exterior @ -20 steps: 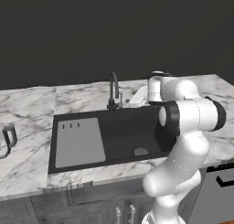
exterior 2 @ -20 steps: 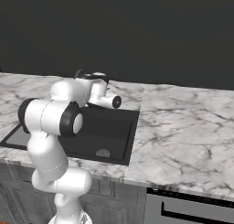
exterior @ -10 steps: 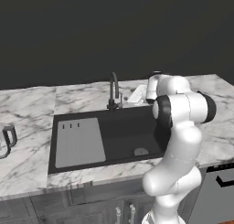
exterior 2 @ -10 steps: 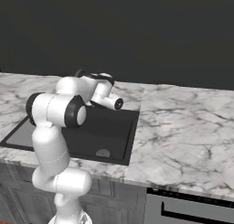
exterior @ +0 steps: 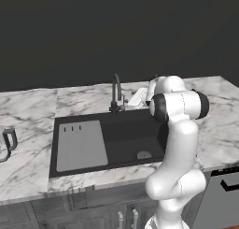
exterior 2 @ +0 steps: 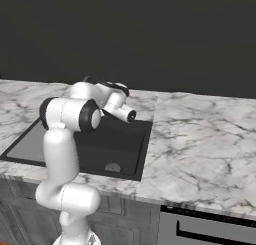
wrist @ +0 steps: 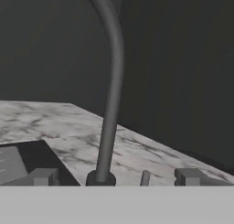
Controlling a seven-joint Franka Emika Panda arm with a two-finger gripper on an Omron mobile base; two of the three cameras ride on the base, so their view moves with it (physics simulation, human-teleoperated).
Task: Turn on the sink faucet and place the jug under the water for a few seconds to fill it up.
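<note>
The sink faucet is a dark gooseneck standing behind the black sink. My gripper hovers just to its right, low over the counter, and points at it. In the hand view the faucet spout rises close ahead. Its base and small lever stand between my fingertips, and the gripper is open and holds nothing. No water runs from the spout. The jug stands far off on the counter at the left edge, upright, its dark handle to the right.
A grey drainboard covers the sink's left half, and the round drain lies at front right. White marble counter stretches to the right of the sink. A light grey appliance front sits under the counter at the right.
My hand has swung left and slightly down toward the faucet, and the arm's elbow has risen more upright. The jaws have stayed open. The jug has not moved.
</note>
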